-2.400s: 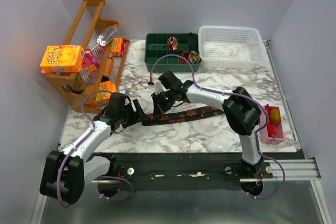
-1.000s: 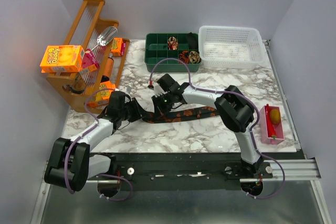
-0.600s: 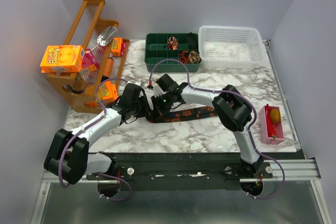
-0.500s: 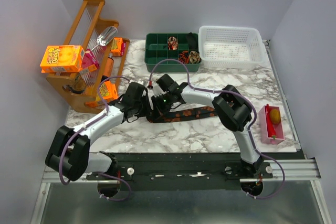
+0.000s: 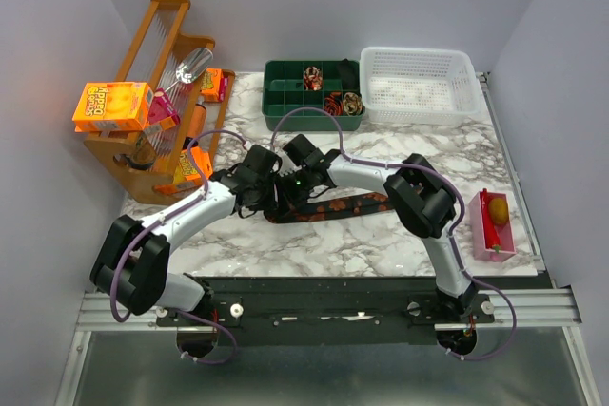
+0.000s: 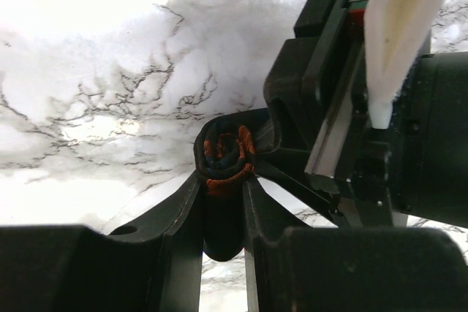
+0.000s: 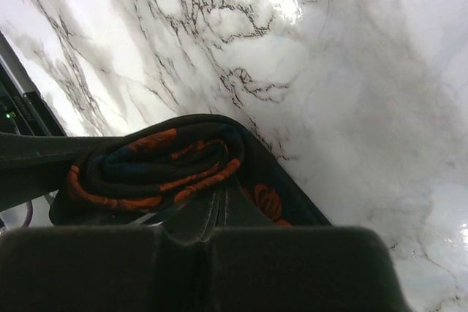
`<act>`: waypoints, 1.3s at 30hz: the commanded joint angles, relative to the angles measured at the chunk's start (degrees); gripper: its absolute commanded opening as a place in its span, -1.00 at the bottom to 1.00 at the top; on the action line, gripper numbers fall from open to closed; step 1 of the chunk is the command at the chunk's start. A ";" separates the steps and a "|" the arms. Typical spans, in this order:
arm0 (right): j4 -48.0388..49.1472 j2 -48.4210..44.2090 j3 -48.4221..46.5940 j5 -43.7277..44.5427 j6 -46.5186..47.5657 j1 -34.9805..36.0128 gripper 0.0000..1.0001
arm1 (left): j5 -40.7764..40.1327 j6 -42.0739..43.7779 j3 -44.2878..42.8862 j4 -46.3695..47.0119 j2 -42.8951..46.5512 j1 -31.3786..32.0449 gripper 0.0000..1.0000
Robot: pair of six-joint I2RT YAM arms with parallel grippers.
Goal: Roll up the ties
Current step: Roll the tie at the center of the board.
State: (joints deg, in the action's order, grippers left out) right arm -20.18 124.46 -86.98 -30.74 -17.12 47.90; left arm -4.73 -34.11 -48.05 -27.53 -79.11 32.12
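Note:
One of the ties (image 5: 354, 204) lies as a flat dark strip with orange-red marks across the marble table (image 5: 381, 244). Its left end is wound into a small coil (image 6: 225, 153). My left gripper (image 6: 223, 175) is shut on that coil from both sides, and in the top view it (image 5: 267, 191) sits just left of the right one. My right gripper (image 7: 223, 206) is shut, its fingertips against the near edge of the coil (image 7: 146, 166), with the strip (image 7: 269, 201) running off beneath. From above it (image 5: 289, 191) meets the left gripper over the tie's end.
A green divided tray (image 5: 285, 92) at the back holds rolled ties (image 5: 353, 100). A white basket (image 5: 419, 85) stands to its right. A wooden rack (image 5: 157, 64) with orange boxes (image 5: 112, 106) fills the left side. A pink tray (image 5: 495, 235) sits at the right edge.
My left arm has moved a little right, closer to the right gripper, and now clamps the coil. The right gripper has stayed at the tie's end.

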 commanded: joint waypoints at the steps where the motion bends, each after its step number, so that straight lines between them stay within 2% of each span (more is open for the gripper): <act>1: 0.67 -1.15 -0.91 -0.11 -0.10 0.09 -0.99 | -5.37 1.23 -1.95 -5.60 -0.08 0.40 -0.68; 15: -0.38 -8.97 3.04 2.88 2.09 -7.12 -0.99 | -16.62 2.38 -6.52 -19.04 -1.39 0.40 -0.68; 31: -1.08 -9.94 5.68 4.37 2.71 -9.05 -0.99 | -17.07 2.38 -9.43 -20.64 -8.77 4.26 -0.65; 39: -1.44 -9.50 5.68 4.46 2.89 -9.23 -0.99 | -14.26 1.15 -10.22 -18.44 -11.76 7.34 -0.50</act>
State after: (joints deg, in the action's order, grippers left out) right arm -20.51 115.92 -82.04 -27.49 -15.31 38.98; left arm -20.51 -31.70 -56.90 -47.22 -88.90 37.95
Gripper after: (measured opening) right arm 0.008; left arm 0.316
